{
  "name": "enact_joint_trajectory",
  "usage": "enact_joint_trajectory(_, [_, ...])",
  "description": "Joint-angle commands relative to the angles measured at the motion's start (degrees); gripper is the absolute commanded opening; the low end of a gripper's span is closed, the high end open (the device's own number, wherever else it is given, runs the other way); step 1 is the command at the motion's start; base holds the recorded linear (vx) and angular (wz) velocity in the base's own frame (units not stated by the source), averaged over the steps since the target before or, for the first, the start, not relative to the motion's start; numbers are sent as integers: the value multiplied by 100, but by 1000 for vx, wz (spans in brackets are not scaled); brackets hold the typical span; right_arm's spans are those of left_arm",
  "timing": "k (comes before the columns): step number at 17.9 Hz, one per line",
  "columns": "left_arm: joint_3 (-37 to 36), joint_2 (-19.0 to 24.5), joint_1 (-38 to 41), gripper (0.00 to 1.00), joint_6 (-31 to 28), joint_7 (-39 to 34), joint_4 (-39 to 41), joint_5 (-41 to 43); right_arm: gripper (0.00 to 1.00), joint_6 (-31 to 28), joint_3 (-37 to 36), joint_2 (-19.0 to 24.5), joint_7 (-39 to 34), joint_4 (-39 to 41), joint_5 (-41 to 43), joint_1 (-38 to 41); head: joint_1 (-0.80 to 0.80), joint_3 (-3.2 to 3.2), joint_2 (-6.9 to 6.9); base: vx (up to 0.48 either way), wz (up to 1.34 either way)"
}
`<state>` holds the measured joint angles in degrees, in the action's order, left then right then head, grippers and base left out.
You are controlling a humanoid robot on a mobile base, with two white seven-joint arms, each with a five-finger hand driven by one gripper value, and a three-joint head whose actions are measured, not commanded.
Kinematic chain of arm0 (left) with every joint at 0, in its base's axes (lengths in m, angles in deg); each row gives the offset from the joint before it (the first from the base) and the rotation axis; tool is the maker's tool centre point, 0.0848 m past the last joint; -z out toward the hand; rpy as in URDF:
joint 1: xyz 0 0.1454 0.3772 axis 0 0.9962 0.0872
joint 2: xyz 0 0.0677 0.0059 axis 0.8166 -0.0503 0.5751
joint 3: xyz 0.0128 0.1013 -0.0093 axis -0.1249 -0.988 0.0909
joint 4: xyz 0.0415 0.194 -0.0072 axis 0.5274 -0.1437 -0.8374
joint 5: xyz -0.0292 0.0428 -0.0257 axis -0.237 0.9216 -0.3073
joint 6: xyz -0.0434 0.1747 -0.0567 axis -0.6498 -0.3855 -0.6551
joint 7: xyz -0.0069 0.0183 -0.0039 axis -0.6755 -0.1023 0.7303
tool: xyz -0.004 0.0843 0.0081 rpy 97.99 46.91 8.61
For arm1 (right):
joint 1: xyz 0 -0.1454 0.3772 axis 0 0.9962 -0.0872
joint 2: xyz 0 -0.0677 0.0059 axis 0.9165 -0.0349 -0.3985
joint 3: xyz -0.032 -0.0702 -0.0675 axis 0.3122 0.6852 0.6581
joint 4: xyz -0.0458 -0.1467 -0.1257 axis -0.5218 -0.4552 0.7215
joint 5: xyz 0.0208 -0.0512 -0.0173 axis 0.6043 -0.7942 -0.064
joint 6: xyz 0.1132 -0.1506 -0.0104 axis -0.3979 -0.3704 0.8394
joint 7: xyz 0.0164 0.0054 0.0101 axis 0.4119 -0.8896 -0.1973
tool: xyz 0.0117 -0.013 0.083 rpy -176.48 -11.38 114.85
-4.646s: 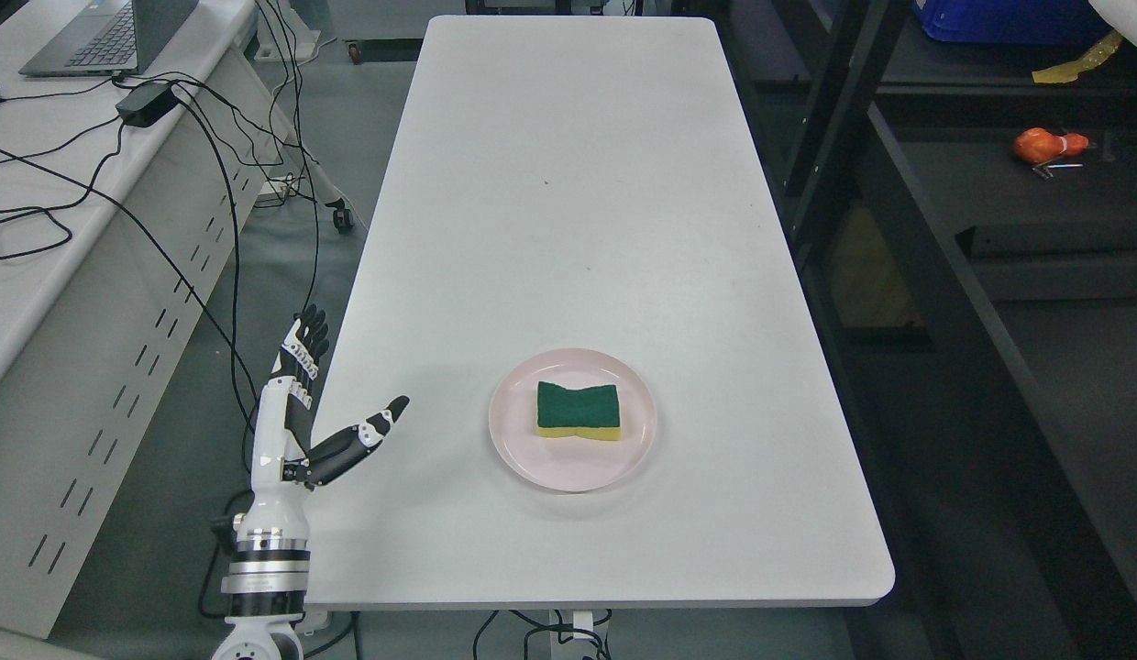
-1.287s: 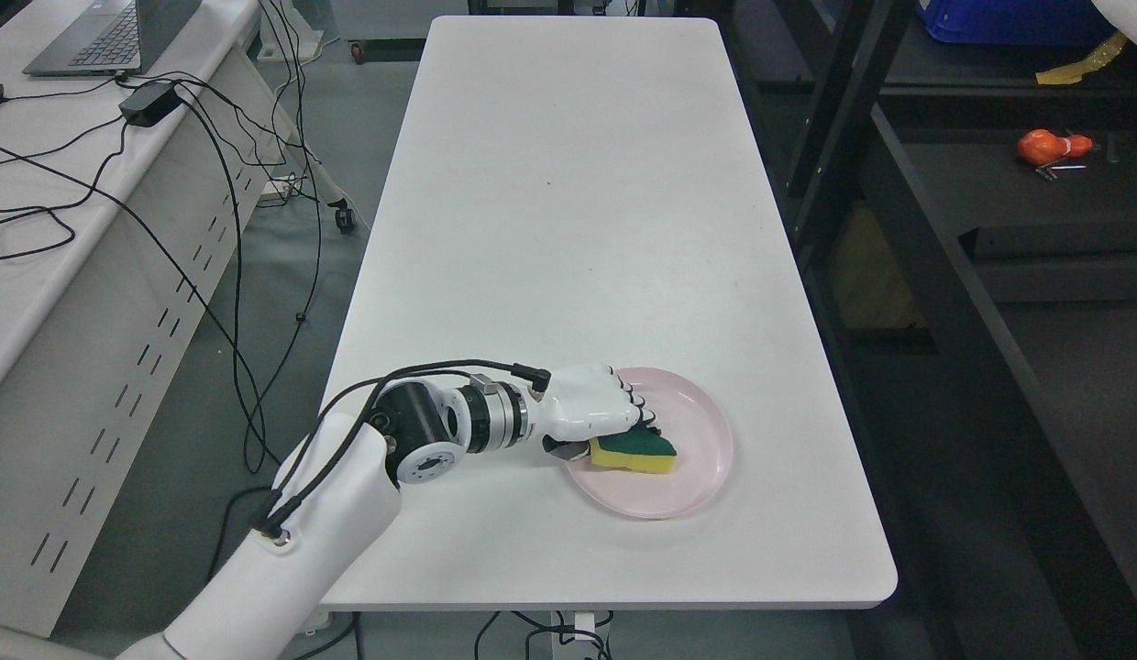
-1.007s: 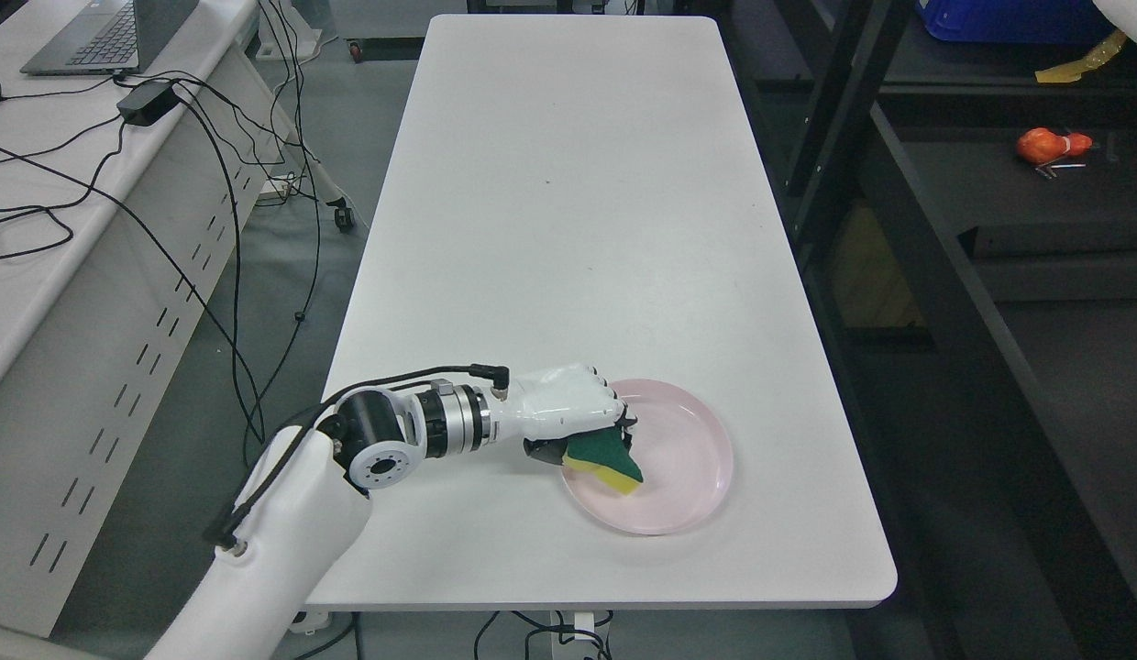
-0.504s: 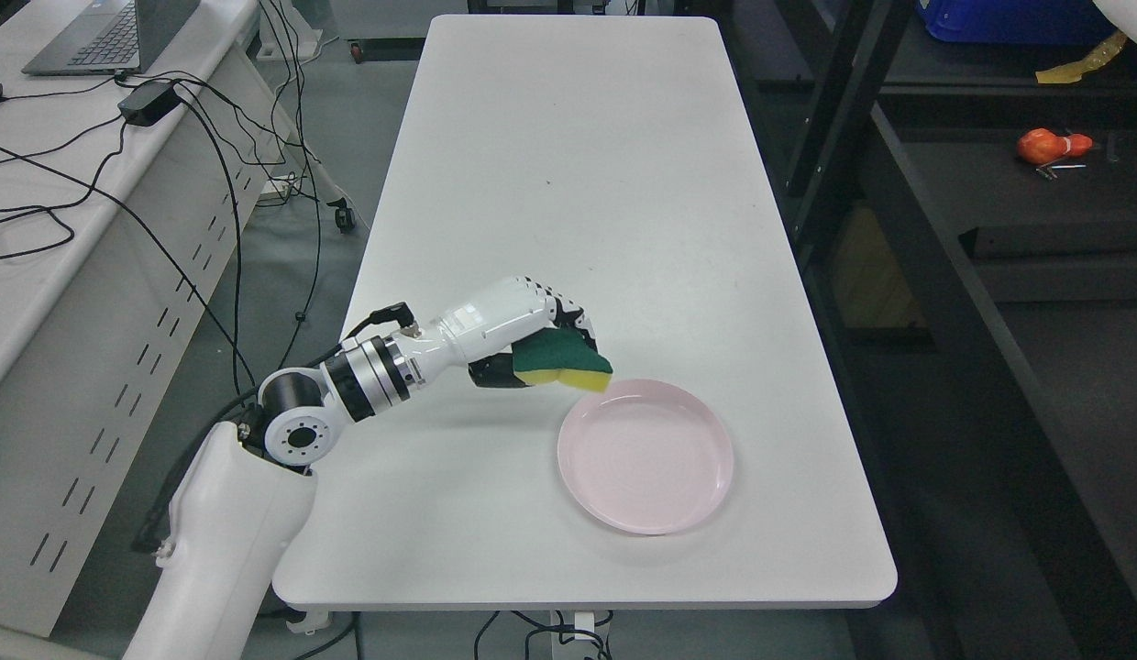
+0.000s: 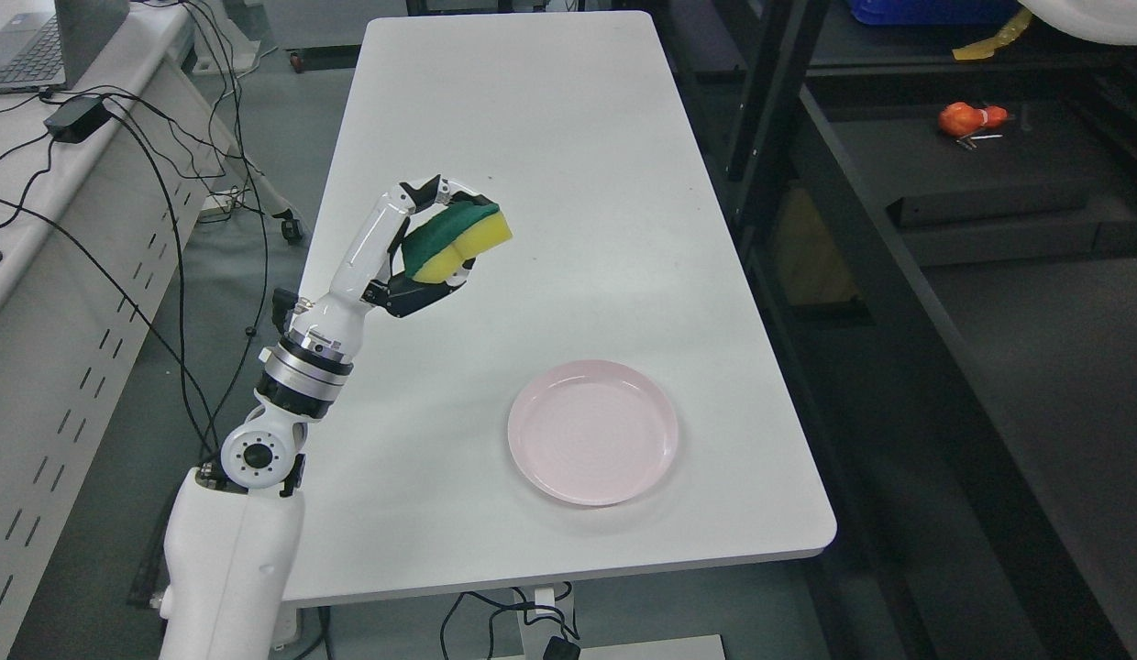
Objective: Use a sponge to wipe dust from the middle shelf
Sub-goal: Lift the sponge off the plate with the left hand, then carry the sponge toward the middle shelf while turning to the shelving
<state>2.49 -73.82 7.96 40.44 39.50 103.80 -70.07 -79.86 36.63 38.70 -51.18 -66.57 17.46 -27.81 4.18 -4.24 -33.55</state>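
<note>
My left hand (image 5: 431,243) is shut on a green-and-yellow sponge (image 5: 454,240) and holds it raised above the left side of the white table (image 5: 532,137). The arm rises from the lower left. The pink plate (image 5: 593,431) lies empty on the table near its front edge. A black shelf rack (image 5: 899,229) stands to the right of the table, with a dark shelf board (image 5: 990,197) at mid height. The right hand is out of view.
An orange object (image 5: 970,117) lies on the rack's shelf, and a blue bin (image 5: 926,9) stands at the top. A white desk (image 5: 37,183) with a laptop (image 5: 37,46), a power brick (image 5: 75,116) and cables stands at the left.
My left hand has lifted the sponge off the plate and raised it up and to the left. The whole picture has shifted left, so the camera has turned right.
</note>
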Motion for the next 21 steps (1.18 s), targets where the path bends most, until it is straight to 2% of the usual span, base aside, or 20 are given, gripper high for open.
enact_joint_trajectory(1, [493,-269,603,0,-650,-744,521,-1356,100,-2,8,-100,3,100,0,1,0,0,0,-107,-424])
enact_joint_trajectory(3, [467,-269,682,0,-793,-746,583,-1603,100,-2,8,-100,3,100,0,1,0,0,0,-147,-480])
enact_joint_trajectory(8, [230,-269,1077,1,-740,-728,925,-1613,100,-2,8,-100,3,100,0,1,0,0,0,-161,-506])
enact_joint_trajectory(13, [-419,-269,1517,0,-714,-570,1365,-1587,100,-2,8,-100,3,100,0,1,0,0,0,-133,-471])
enact_joint_trajectory(16, [-920,-269,1701,0,-714,-543,1584,-1438,100,-2,-1,-100,3,100,0,1,0,0,0,-143,-524])
enact_joint_trajectory(21, [-1247,-269,1904,0,-714,-535,1691,-989,100,-2,-1,-100,3,100,0,1,0,0,0,-162,-556])
